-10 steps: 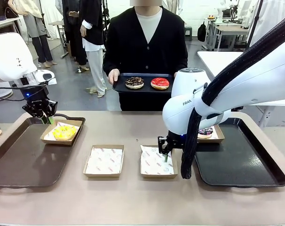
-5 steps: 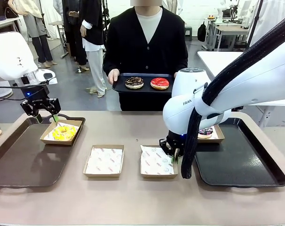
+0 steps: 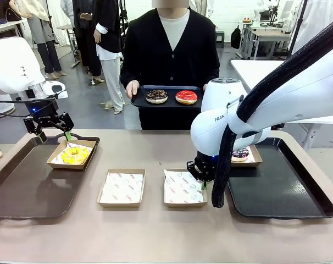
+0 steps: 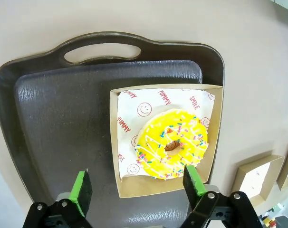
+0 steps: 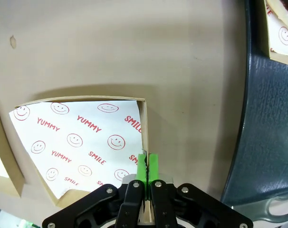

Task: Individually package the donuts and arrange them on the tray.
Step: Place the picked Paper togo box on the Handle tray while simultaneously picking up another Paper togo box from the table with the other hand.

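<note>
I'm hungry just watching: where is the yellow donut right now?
Front view, left side: the yellow donut sits in a cardboard box on the left tray.

Yellow-iced donut (image 4: 171, 144) with white drizzle, rainbow sprinkles. Brown box (image 5: 77, 100), white lining, red smileys and lettering. Dark brown left tray (image 4: 53, 118); black right tray (image 3: 276, 192). Beige surface (image 3: 155, 231).

The front camera sits fixed on the robot's side, between the arms, facing across the desk (image 3: 155, 236) to the person (image 3: 172, 55), far enough back to span the desk's width. The left wrist camera looks steeply down past the left hand (image 4: 137, 183) at the yellow-iced donut (image 4: 171, 144), which the front view shares at its left middle. The right wrist camera hangs very close over a paper-lined box (image 5: 82, 137), with the right hand (image 5: 147, 164) at bottom centre. The dark tray (image 5: 267, 118) at its right edge is probably the front view's right one.
</note>
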